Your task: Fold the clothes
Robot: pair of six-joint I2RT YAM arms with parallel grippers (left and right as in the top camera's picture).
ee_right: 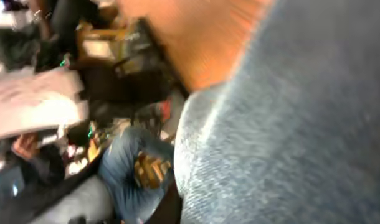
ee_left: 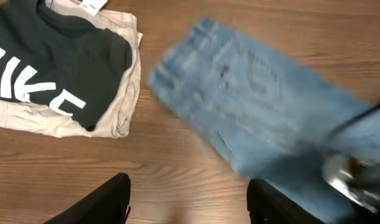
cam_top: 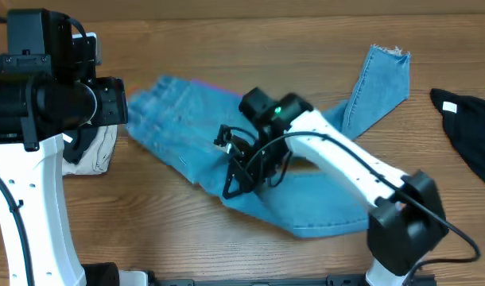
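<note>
- Jeans: light-blue denim, partly lifted off the middle of the wooden table. One leg runs up towards the far right and ends in a frayed hem. The waist end with its stitched pockets points left.
- Right gripper: it reaches in from the near right corner and holds up the near left part of the jeans. The claw is pressed together, pinching denim. In the right wrist view blurred denim fills the right half of the frame, and the fingers themselves cannot be made out.
- Left gripper: held above bare table, fingers spread apart, nothing between them. It is clear of the jeans, which lie to one side of it.
- Black NIKE top: folded, resting on a folded beige garment, well left of the jeans.
- Black garment: loose at the far right table edge, apart from the jeans.
</note>
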